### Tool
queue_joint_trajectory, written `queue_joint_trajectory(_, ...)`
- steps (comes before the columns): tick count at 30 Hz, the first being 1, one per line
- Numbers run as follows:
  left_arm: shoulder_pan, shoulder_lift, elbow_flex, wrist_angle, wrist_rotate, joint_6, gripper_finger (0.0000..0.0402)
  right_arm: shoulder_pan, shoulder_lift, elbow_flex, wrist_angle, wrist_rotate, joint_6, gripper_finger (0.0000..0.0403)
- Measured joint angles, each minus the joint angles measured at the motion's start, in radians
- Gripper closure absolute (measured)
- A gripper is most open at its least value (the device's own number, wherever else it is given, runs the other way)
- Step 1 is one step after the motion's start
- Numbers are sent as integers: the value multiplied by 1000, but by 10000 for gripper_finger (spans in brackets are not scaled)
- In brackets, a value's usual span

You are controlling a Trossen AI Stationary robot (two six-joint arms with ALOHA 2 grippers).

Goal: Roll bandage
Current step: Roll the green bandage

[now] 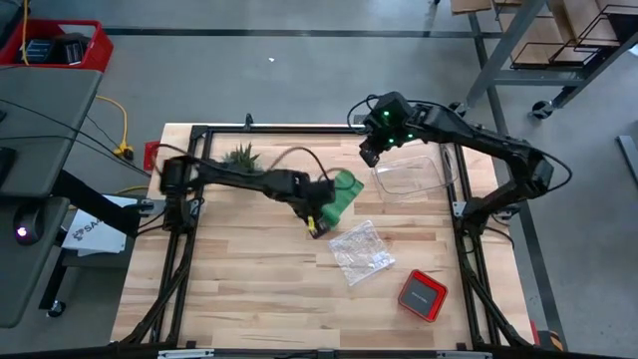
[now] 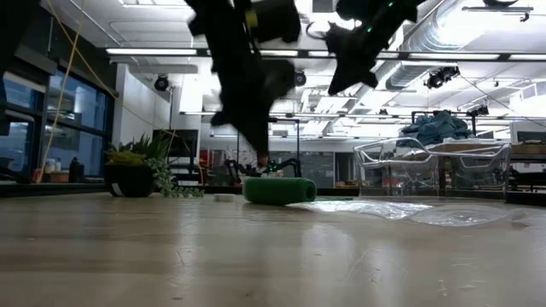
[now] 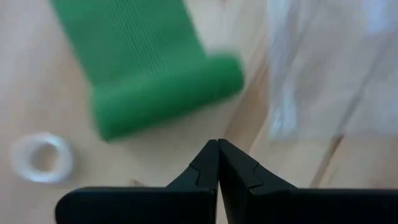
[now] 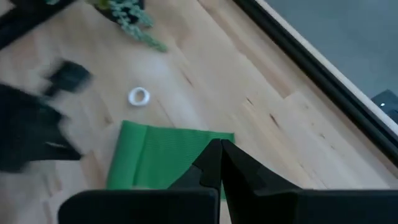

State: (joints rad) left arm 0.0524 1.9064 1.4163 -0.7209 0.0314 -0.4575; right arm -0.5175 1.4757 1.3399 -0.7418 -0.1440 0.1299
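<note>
Rolling is judged under way: the bandage [image 1: 342, 192], partly rolled, is seen near the table's [image 1: 249, 289] middle, toward its far edge, with the closed, empty left gripper [image 3: 218, 144] beside the rolled end and the right gripper [image 4: 220, 144], likewise pinched shut, held above; next, the roll must be pushed along the strip.

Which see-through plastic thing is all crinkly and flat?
The crumpled clear bag lying near the red box; the other, the clear tub, keeps stiff upright walls.
</note>
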Motion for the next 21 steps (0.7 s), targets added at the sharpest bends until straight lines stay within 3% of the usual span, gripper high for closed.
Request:
queue_joint_trajectory(6, 14, 126, 0, 11, 120, -58, 402, 0, -67, 0, -69, -23, 8, 403)
queue_joint_trajectory(15, 66, 138, 1, 96, 97, -155, 402, 0, -98, 0, -115, -22, 37, 403)
queue_joint_trajectory(21, 135, 125, 132, 113, 51, -67, 401, 0, -98, 0, -112, -20, 46, 403)
